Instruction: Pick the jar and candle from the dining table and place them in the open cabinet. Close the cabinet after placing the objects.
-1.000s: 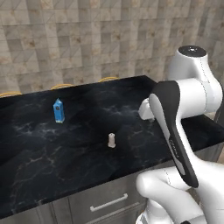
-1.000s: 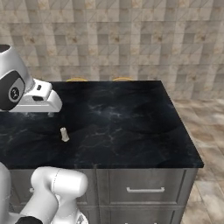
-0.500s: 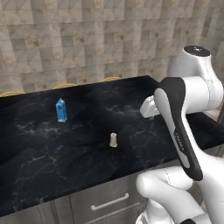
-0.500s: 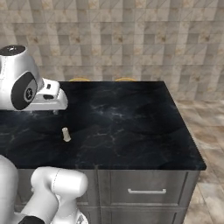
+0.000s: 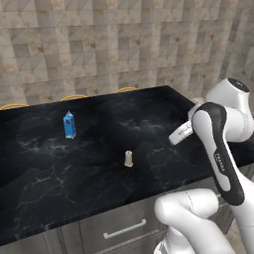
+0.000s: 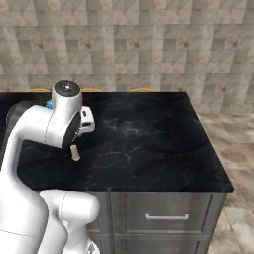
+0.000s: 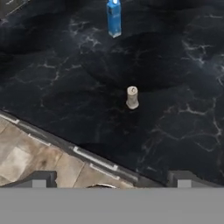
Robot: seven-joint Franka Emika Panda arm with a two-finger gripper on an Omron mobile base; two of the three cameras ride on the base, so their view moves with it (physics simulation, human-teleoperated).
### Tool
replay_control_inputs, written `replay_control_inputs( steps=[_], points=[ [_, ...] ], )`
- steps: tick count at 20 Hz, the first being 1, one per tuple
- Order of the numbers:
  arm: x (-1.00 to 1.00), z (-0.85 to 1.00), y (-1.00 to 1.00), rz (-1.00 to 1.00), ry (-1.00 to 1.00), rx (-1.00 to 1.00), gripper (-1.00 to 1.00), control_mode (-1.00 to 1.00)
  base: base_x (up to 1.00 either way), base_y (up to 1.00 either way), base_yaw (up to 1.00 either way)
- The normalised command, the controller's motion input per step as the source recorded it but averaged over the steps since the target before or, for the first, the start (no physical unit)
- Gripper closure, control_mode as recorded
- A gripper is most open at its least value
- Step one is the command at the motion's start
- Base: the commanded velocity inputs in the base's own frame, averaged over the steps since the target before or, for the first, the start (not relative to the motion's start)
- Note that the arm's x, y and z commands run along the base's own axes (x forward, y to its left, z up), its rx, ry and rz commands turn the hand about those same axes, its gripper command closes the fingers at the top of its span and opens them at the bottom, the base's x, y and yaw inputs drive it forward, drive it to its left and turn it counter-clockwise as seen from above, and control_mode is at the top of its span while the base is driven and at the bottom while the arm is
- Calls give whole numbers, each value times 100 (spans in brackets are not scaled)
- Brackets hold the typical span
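While the candle (image 5: 128, 158) stands upright on the desk (image 5: 163, 124) near its front edge, long axis vertical and wider base down, the whole scene has shifted sideways, so the base has driven along. The blue carton (image 5: 69, 124) stands behind. The fingers (image 7: 38, 180) look parted and empty; no grasp has begun.

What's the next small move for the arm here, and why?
Probably bring the pincer forward and down toward the candle. The candle stands upright and alone on the dining table, with the blue carton well apart behind it. In the hand view the fingertips are wide apart, hold nothing, and sit well short of the candle, over the table's near edge.
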Motion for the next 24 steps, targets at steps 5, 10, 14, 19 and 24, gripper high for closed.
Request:
replay_control_inputs(
  steps=[5,10,14,19,24],
  points=[
    [64,-37,-18,36,-14,3,-100,-100,0,0,0],
    [55,-29,-10,39,-7,1,-100,-100,0,0,0],
    [43,-46,-15,41,0,1,-100,-100,0,0,0],
    [50,-65,-21,40,-8,0,-100,-100,0,0,0],
    [65,-49,-7,43,-26,2,-100,-100,0,0,0]
  ],
)
